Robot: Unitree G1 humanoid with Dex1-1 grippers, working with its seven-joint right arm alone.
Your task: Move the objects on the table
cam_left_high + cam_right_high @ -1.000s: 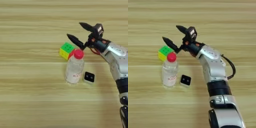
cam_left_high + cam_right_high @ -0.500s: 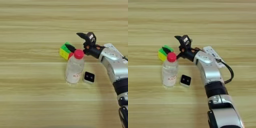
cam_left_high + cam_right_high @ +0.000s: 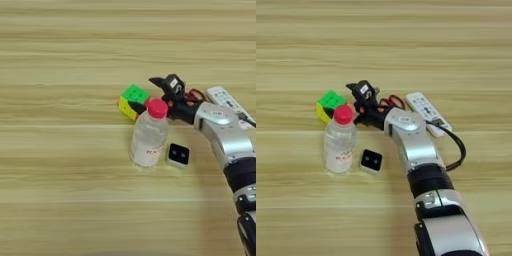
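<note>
wooden table [image 3: 60, 60], labelled bottle [image 3: 148, 135]

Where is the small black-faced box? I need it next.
The small white box lies on the table right of the bottle's base, just left of the silver forearm.

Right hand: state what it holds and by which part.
Nothing clearly held: the hand is open at the puzzle cube, behind the bottle; contact cannot be told.
</note>
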